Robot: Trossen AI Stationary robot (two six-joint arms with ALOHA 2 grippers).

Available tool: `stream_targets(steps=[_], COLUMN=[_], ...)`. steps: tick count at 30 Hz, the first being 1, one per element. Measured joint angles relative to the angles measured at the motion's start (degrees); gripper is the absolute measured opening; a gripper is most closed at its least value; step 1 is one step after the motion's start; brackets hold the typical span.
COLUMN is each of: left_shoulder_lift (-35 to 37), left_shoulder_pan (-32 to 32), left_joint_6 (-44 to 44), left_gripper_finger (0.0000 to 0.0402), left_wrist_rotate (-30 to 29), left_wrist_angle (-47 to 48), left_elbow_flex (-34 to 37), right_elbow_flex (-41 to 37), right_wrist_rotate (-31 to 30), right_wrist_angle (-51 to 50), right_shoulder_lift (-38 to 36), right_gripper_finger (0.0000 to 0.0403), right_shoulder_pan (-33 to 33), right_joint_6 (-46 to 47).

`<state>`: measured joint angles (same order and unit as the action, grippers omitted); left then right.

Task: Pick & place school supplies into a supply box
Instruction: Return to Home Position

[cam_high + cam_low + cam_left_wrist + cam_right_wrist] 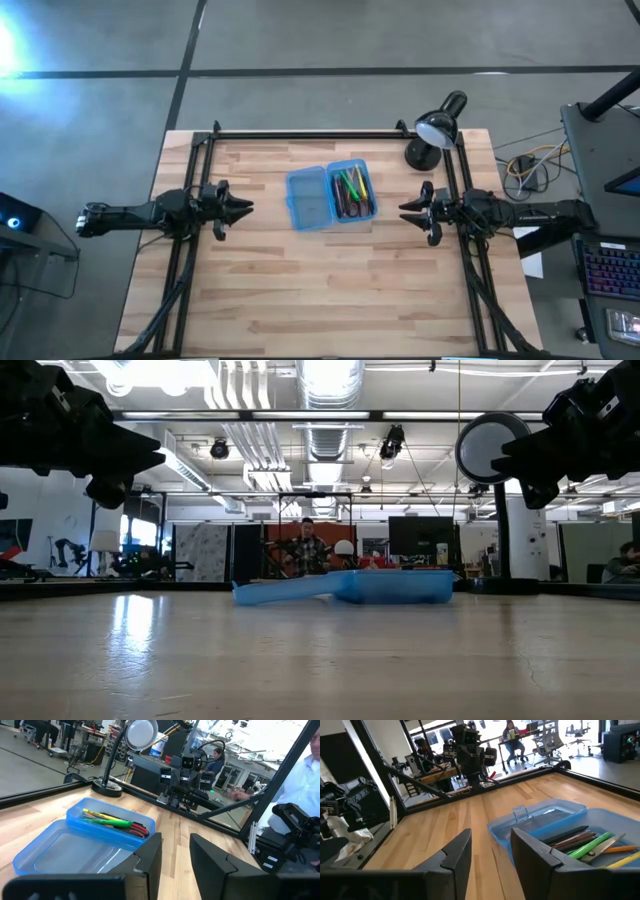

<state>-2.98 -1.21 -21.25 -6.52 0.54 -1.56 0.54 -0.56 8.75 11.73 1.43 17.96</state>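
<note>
Both arms are pretty much twins. The matte black, jointed left arm [130, 212] and its matching black right arm [530, 212] each have a long slim forearm tube that widens into chunkier, knobbly joint housings. The black two-finger left pincer [243, 208] and black two-finger right pincer [407, 210] look spiky from above, kind of like crab claws. Up close the fingers [150, 857] are flat, angular dark slabs with slanted tops and a slight sheen, same deal on the other side [535, 855]. No markings or screws I can make out.
</note>
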Motion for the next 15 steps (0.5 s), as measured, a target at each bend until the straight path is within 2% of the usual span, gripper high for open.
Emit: stream_targets(steps=[15], left_shoulder_lift=[0.0], left_shoulder_pan=[0.0], left_joint_6=[0.0], left_gripper_finger=[0.0084], left_wrist_rotate=[0.0], left_wrist_angle=[0.0], left_elbow_flex=[0.0], right_elbow_flex=[0.0], right_wrist_rotate=[0.0], right_wrist_angle=[0.0], right_shoulder_lift=[0.0], right_gripper_finger=[0.0129], right_shoulder_pan=[0.0], right_joint_6=[0.0])
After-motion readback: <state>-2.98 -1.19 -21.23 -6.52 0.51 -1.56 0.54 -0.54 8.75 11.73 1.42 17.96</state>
